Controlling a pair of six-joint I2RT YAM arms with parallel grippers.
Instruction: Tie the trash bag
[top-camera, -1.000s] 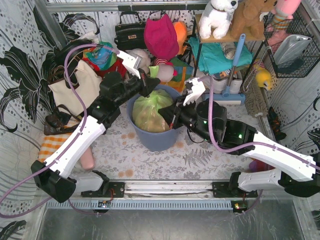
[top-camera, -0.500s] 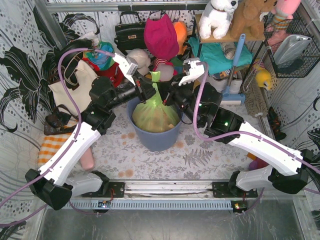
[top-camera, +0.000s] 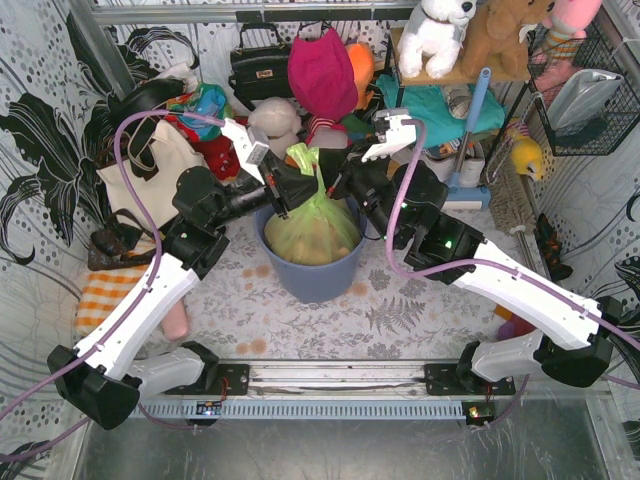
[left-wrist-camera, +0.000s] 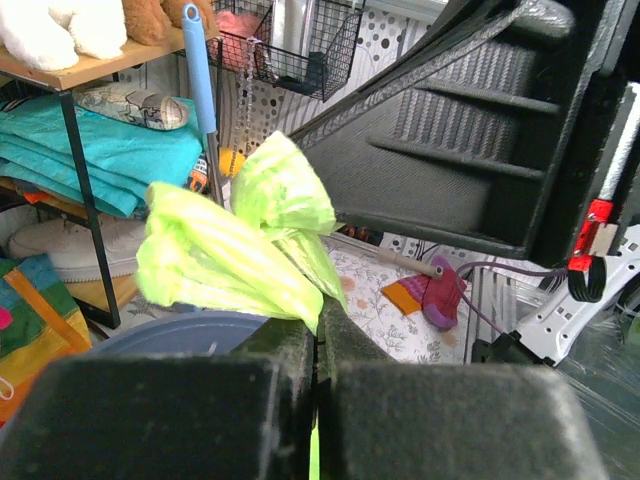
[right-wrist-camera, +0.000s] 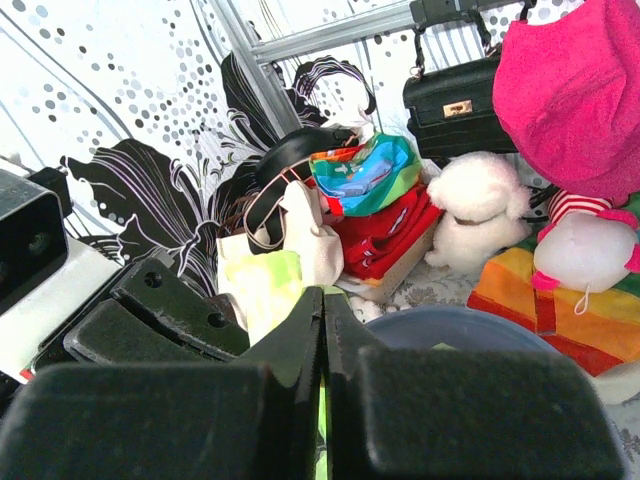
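Note:
The lime-green trash bag (top-camera: 309, 222) sits in a blue-grey round bin (top-camera: 308, 278), tan paper showing through it. Its top is gathered into a neck pulled up over the bin. My left gripper (top-camera: 296, 186) is shut on the bag's neck from the left; green plastic bunches above its closed fingers in the left wrist view (left-wrist-camera: 240, 240). My right gripper (top-camera: 335, 186) is shut on the neck from the right; a green strip (right-wrist-camera: 262, 290) shows above and between its closed fingers in the right wrist view. The two grippers face each other closely above the bin.
Behind the bin lie bags, plush toys and a pink hat (top-camera: 322, 72). A shelf (top-camera: 440, 110) with teal cloth and a blue-handled brush stands back right. A cream tote (top-camera: 150, 175) is at the left. A pink and orange sock (left-wrist-camera: 430, 295) lies on the floral cloth.
Both grippers have risen from the bin's rim and come together, drawing the bag's top up into a tight neck. The bag's body still sits in the bin.

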